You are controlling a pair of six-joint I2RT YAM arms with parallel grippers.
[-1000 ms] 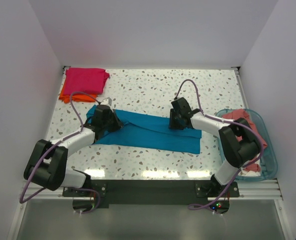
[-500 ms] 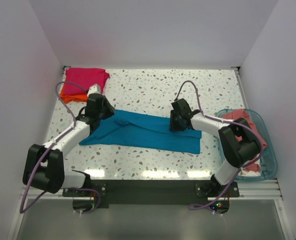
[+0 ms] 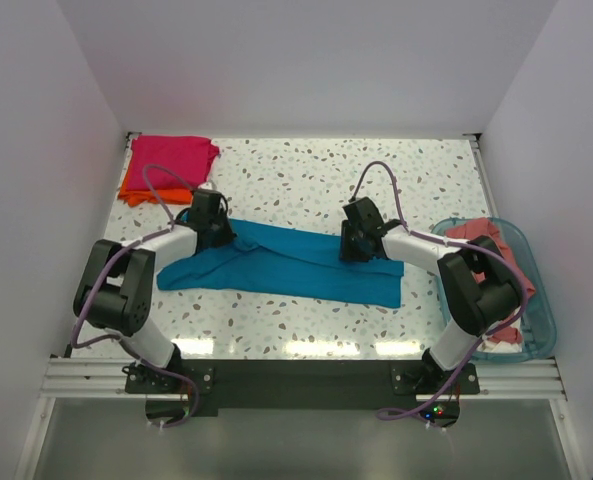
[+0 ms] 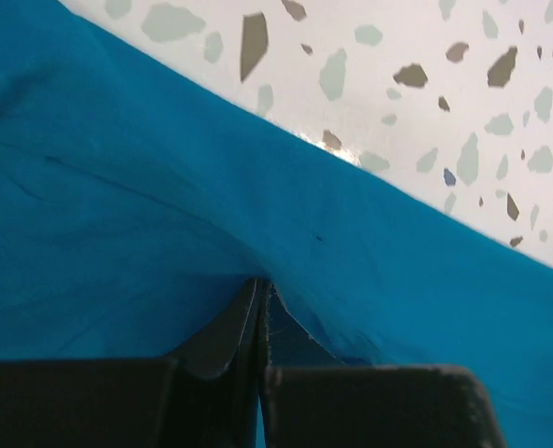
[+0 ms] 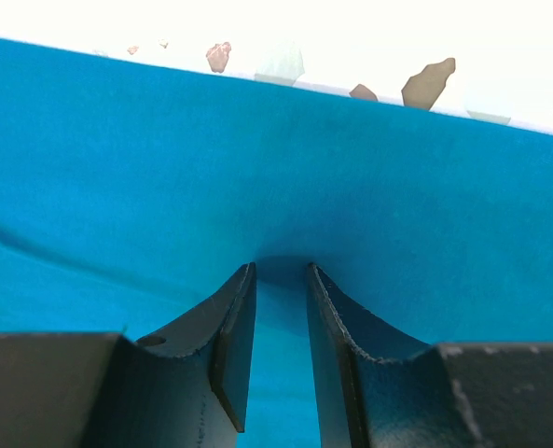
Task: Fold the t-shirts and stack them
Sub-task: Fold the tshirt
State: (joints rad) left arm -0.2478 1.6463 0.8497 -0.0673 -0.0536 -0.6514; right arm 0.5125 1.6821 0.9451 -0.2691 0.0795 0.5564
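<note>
free: far-centre table [image 3: 296, 175] | blocked: basket [image 3: 542, 322] right, shirt stack [image 3: 171, 160] far-left

The magenta t-shirt [image 3: 172, 157] is covering most of the orange t-shirt [image 3: 134, 190], leaving only its near left edge showing. The right arm [image 3: 473, 285] is hiding part of the salmon t-shirt [image 3: 476, 232] in the basket [image 3: 521, 345]. In both wrist views the teal t-shirt [image 4: 117, 205] is running off the frame edges

No text, label, brand, number or sign could be read in any view; the teal t-shirt [image 3: 296, 265], the magenta t-shirt [image 3: 171, 157] and the basket [image 3: 531, 335] showed only plain surfaces; the table [image 3: 296, 170] carried only a speckled pattern.
</note>
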